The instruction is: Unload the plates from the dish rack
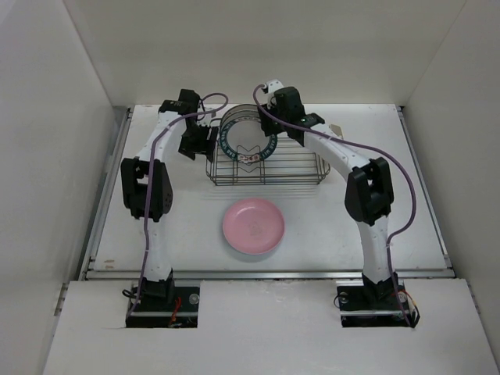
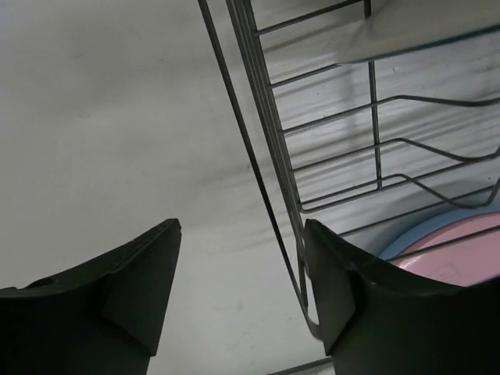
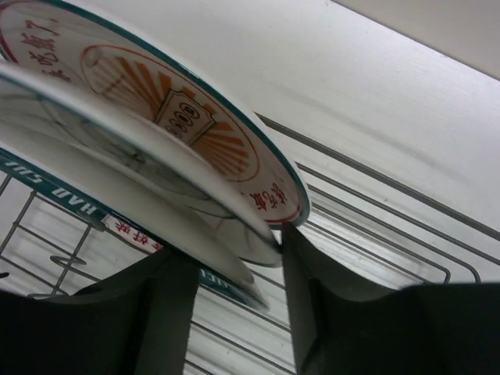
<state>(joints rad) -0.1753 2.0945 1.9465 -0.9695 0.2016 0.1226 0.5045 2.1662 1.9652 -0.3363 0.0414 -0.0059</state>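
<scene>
Pink plate (image 1: 252, 225) atop blue plate (image 2: 402, 242), two plates (image 1: 269, 144) (image 3: 195, 117) racked, left gripper (image 2: 242, 234), right gripper (image 3: 238, 250) agape

White table (image 1: 320, 226), white walls (image 1: 55, 117) on three sides; metal rail (image 1: 266, 273) along near table edge.

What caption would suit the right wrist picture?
Right jaws straddle the rims of the orange-patterned plate and the teal-lettered plate in the dish rack.

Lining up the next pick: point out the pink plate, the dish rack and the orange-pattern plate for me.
pink plate (image 1: 252, 226), top external view, centre of its face.
dish rack (image 1: 281, 178), top external view, front wire wall.
orange-pattern plate (image 3: 191, 117), right wrist view, orange centre pattern.
</scene>
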